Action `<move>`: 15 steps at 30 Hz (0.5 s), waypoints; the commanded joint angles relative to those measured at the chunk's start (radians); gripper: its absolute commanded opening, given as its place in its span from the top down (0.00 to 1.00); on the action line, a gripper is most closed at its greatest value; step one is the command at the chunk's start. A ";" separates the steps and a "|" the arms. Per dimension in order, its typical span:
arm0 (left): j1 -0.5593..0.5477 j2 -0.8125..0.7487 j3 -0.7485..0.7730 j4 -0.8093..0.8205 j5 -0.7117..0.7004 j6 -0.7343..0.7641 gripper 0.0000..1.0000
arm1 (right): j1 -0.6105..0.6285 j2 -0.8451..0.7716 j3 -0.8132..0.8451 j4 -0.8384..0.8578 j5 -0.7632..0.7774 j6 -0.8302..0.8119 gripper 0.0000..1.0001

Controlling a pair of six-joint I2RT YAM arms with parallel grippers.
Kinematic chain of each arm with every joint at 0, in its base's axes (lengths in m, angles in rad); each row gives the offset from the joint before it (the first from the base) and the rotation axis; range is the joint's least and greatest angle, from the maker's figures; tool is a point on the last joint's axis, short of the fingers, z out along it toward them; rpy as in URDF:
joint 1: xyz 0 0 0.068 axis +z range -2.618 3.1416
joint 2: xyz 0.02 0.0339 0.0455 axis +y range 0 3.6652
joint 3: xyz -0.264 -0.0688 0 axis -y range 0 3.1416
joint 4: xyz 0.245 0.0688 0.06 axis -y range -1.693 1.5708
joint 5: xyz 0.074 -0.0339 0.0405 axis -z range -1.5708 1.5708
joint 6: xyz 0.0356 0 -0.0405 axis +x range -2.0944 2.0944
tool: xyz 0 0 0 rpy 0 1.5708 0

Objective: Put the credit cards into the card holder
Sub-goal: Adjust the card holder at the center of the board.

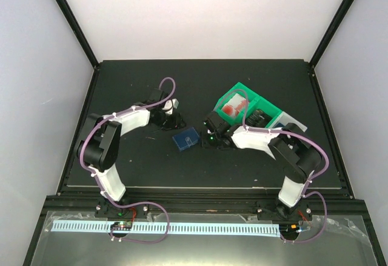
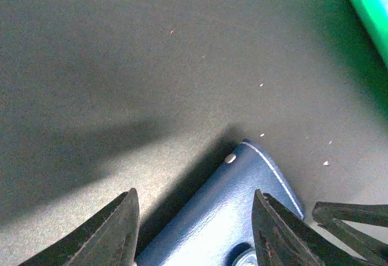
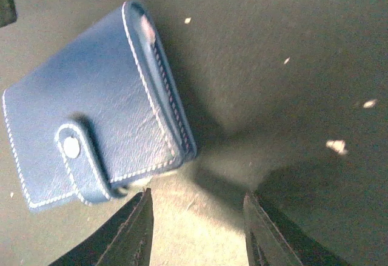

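Card holder by left pincer fingers, just ahead of right pincer

Black matte counter, flecked with pale specks. Closed navy card holder lay flat at centre frame. Green-and-white bins sat upper right of centre, apart from it.

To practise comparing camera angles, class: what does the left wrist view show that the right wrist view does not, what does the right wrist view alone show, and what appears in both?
Only the left wrist view: a corner of the green bin at top right.
Only the right wrist view: the whole closed face of the card holder, with its snap tab and white edge stitching.
Both: the card holder, of which the left view catches only part, the dark table, and that arm's own open gripper: the left gripper and the right gripper.
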 commanded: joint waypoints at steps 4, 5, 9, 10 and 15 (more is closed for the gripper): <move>-0.022 -0.039 -0.065 -0.047 -0.095 0.036 0.53 | 0.026 -0.045 -0.056 0.057 -0.180 0.037 0.55; -0.022 -0.045 -0.084 -0.049 -0.098 0.039 0.55 | 0.030 -0.041 -0.055 0.066 -0.191 0.046 0.55; -0.022 -0.083 -0.153 -0.031 -0.108 0.038 0.60 | 0.039 -0.023 -0.046 0.096 -0.204 0.074 0.56; -0.022 -0.091 -0.165 -0.027 -0.098 0.036 0.62 | 0.040 -0.017 -0.042 0.097 -0.198 0.078 0.56; -0.024 -0.136 -0.230 0.000 -0.022 0.020 0.69 | 0.040 0.018 -0.003 0.079 -0.148 0.080 0.62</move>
